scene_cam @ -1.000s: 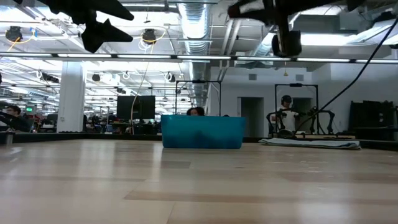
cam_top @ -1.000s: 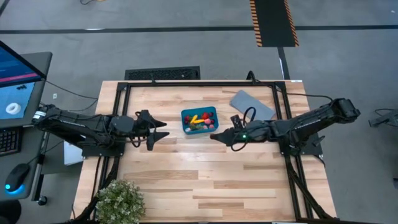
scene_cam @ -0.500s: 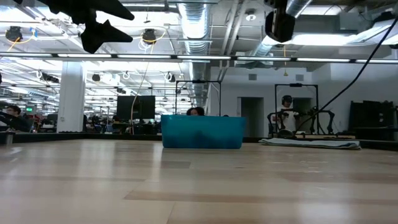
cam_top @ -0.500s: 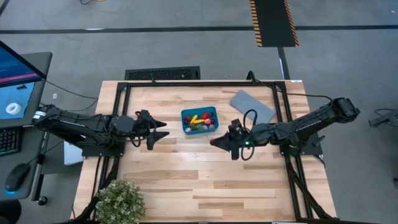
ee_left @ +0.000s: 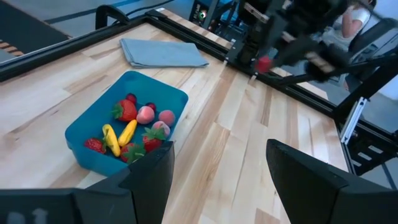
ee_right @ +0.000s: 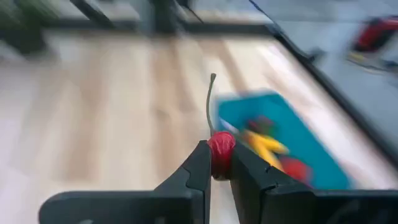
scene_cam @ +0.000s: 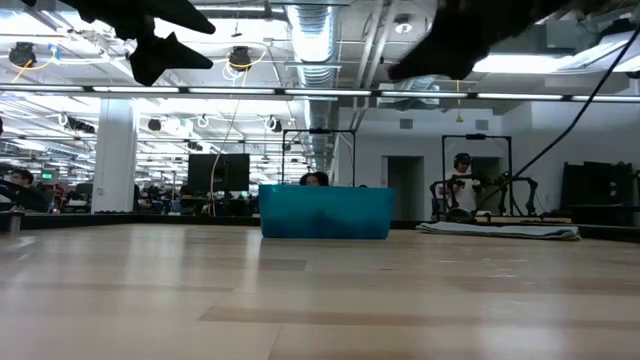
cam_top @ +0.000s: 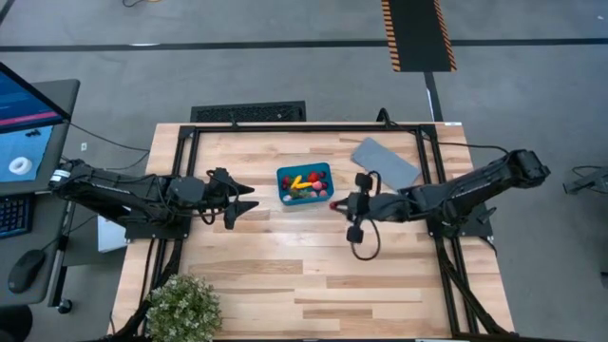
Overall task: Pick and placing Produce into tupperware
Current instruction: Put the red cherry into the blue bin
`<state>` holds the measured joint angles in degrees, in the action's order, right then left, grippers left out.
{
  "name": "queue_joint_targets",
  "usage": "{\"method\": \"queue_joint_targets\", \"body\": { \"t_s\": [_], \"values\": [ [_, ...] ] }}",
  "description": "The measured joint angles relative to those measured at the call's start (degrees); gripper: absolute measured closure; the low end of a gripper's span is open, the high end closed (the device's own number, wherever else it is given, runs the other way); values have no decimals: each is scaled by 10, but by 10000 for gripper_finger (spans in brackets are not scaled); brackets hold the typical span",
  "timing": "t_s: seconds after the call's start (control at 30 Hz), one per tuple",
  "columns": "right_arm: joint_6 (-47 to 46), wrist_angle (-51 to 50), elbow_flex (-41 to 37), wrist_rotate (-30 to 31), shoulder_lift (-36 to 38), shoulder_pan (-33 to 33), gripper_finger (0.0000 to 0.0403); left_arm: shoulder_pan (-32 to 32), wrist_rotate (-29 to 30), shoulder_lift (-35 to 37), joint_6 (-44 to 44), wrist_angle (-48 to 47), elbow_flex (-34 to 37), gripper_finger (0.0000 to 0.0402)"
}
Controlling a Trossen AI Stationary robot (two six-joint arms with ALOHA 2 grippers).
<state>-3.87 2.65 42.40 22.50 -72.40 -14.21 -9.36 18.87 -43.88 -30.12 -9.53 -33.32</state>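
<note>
we judge the step in hand to be carrying a small red cherry (ee_right: 221, 146) with a long stem over to the tupperware (cam_top: 283, 195) and letting it go inside. to do that well, we would bring the right tool (cam_top: 334, 204) fully over the teal walls before parting the fingers, and lower it enough that the fruit drops among the other produce (ee_left: 134, 127) instead of bouncing off the rim onto the surface (cam_top: 285, 275). the right wrist view shows the right tool clamped on the cherry, stem pointing up between the two dark fingers (ee_right: 196, 171), with the tupperware ahead of it. in the high view the right arm reaches in from the right edge of the frame, stretched low and nearly level toward the centre, its tool just beside the container's lower right corner and not yet over it. the left tool (cam_top: 242, 203) waits at centre left of the high view, near the container's left side, its fingers apart as the left wrist view shows. the tupperware sits in the upper middle of the surface in the high view, holding red and pink berries and two yellow pieces. a folded grey cloth (cam_top: 385, 160) lies to the upper right of it.
</note>
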Motion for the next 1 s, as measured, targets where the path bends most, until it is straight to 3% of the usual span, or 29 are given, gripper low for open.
{"method": "queue_joint_targets", "body": {
  "t_s": [0.13,0.23,0.43,0.67,0.83,1.0],
  "values": [
    [38,-132,40,72,0,18,337,0,0,0,0,0,0,157],
    [55,-173,73,69,-1,39,337,0,0,0,0,-1,0,157],
    [61,-190,147,9,-27,86,337,0,0,0,2,-1,0,157],
    [20,-341,299,-115,-180,155,337,0,0,0,10,-7,0,157],
    [22,-399,400,-145,-285,180,337,0,0,0,13,-10,0,157],
    [22,-414,446,-180,-342,208,337,0,0,0,15,-10,0,157]
  ]
}}
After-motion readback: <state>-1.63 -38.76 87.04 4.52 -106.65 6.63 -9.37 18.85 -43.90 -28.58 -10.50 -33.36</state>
